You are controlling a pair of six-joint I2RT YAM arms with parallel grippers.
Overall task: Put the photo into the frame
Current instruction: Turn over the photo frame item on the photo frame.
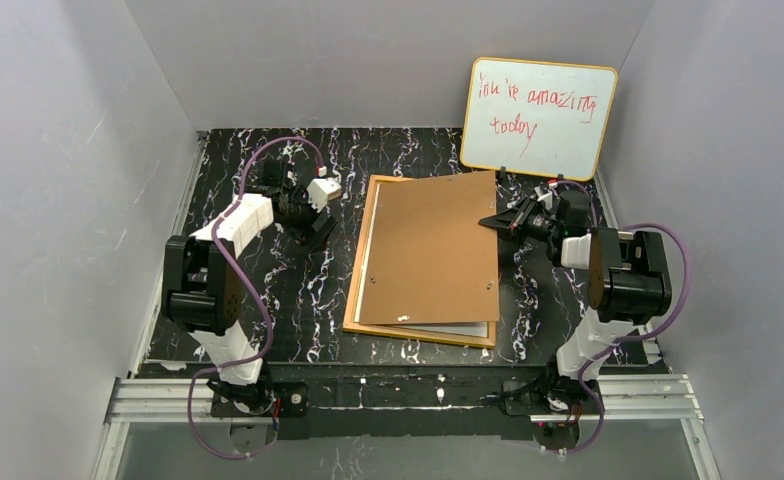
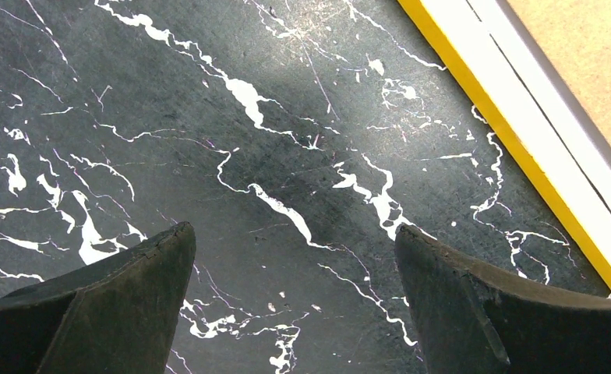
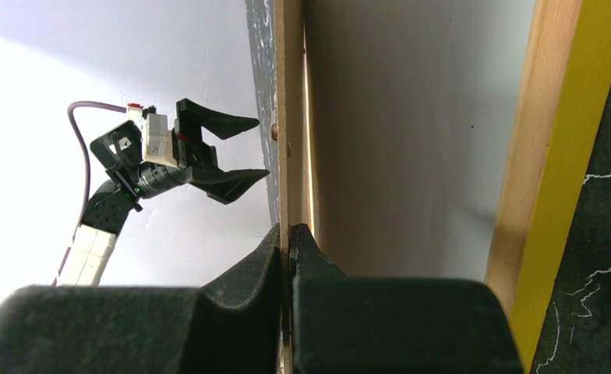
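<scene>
1. The left gripper (image 2: 294,238) is wide open and holds nothing. It hangs over the black marbled table (image 1: 268,290), just beside the left side of the frame, and its fingers (image 2: 131,300) do not touch the frame.
2. The frame (image 1: 360,260) lies flat in the middle of the table. Its orange-wood back rim is turned up, and its yellow front rim shows along the outer edge.
3. Inside the frame lies a pale white sheet (image 3: 411,140), which I take for the photo with its plain back up. The printed side cannot be seen. Most of the sheet is covered, and only narrow strips show at the left and the near side.
4. A brown backing board (image 1: 433,245) lies on top, a little turned against the frame. In the right wrist view there is a gap between its right edge and the sheet below.
5. The right gripper (image 1: 496,222) is closed tight on the right edge of this board.
6. A whiteboard (image 1: 538,115) with red writing leans on the back wall, apart from the frame.
</scene>
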